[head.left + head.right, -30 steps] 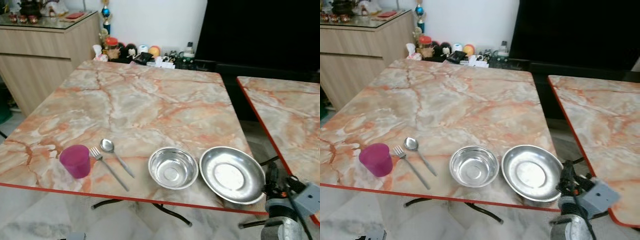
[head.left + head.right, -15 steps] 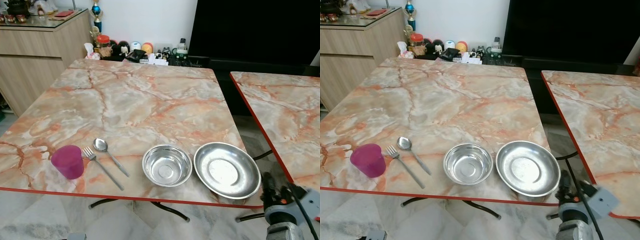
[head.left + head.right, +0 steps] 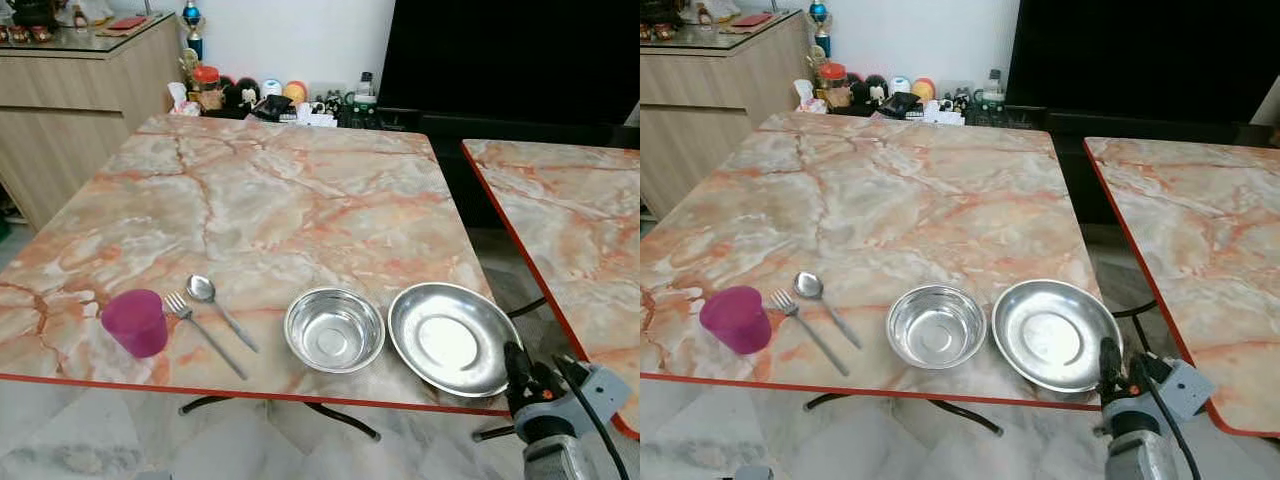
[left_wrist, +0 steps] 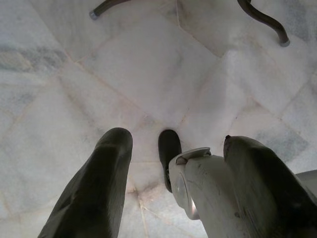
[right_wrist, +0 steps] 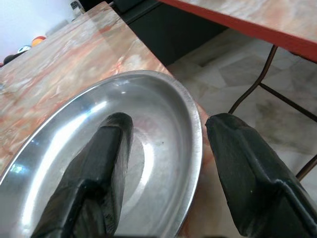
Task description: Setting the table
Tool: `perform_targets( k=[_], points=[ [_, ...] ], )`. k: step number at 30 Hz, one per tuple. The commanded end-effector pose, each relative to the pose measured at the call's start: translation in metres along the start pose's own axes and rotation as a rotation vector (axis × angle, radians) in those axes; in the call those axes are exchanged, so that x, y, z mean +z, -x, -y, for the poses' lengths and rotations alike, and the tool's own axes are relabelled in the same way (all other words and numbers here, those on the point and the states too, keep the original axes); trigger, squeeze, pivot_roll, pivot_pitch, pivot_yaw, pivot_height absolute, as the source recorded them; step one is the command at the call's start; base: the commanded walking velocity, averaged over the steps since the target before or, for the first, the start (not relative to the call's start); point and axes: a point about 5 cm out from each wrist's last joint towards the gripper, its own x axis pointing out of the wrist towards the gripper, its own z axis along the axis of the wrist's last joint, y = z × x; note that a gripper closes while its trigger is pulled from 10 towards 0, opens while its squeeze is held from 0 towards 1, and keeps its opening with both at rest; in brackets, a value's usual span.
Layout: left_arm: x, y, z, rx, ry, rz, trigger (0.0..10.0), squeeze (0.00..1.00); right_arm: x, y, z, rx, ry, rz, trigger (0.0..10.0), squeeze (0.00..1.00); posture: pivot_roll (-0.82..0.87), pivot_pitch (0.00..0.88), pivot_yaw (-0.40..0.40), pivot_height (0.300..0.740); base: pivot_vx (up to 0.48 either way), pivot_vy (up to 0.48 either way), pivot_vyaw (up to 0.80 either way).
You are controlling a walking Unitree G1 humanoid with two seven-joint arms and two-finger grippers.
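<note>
1. Here, the right wrist view showed the right gripper [image 5: 166, 163] with fingers spread, straddling the rim of the steel plate [image 5: 74, 163] at the surface [image 3: 300, 200] edge.
2. The head views added a steel bowl [image 3: 334, 329], spoon [image 3: 203, 290], fork [image 3: 180, 306] and purple cup [image 3: 134, 322].
3. The left gripper [image 4: 173, 183] hung released above the floor [image 4: 148, 74].
4. No writing was readable.

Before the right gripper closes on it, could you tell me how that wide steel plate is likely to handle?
The steel plate looks thin and rigid, so probably light. Its polished rim may slip between the open right gripper fingers straddling it. It sits near the table corner, so a push could slide it off.
</note>
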Motion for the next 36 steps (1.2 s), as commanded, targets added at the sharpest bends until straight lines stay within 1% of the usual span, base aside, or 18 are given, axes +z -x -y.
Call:
perform_targets(
  k=[1,7,16,28,32,36],
  points=[
    [-0.008,0.002,-0.001,0.001,0.001,-0.037,10.0,0.00,-0.006,0.000,0.004,-0.013,-0.010,-0.029,10.0,0.00,-0.07,0.076,-0.038,0.740,0.000,0.000,0.00],
    [-0.007,0.002,0.000,-0.006,-0.008,-0.037,10.0,0.00,-0.005,-0.003,0.005,-0.023,-0.037,-0.032,10.0,0.00,-0.07,0.071,-0.037,0.740,0.000,0.000,0.00],
    [-0.006,0.001,0.002,-0.015,-0.016,-0.031,10.0,0.00,-0.009,-0.005,0.001,-0.014,-0.061,-0.036,10.0,0.00,-0.07,0.064,-0.037,0.740,0.000,0.000,0.00],
    [-0.001,0.000,0.002,-0.021,-0.025,-0.017,10.0,0.00,-0.011,-0.007,0.000,-0.025,-0.081,-0.041,10.0,0.00,-0.06,0.094,-0.035,0.740,0.000,0.000,0.00],
    [-0.001,0.000,0.002,-0.025,-0.034,-0.017,10.0,0.00,-0.012,-0.007,-0.002,-0.028,-0.102,-0.042,10.0,0.00,-0.06,0.098,-0.032,0.740,0.000,0.000,0.00],
    [-0.001,0.000,0.003,-0.031,-0.039,-0.018,10.0,0.00,-0.016,-0.006,-0.001,-0.046,-0.142,-0.044,10.0,0.00,-0.06,0.101,-0.031,0.740,0.000,0.000,0.00]
  ],
)
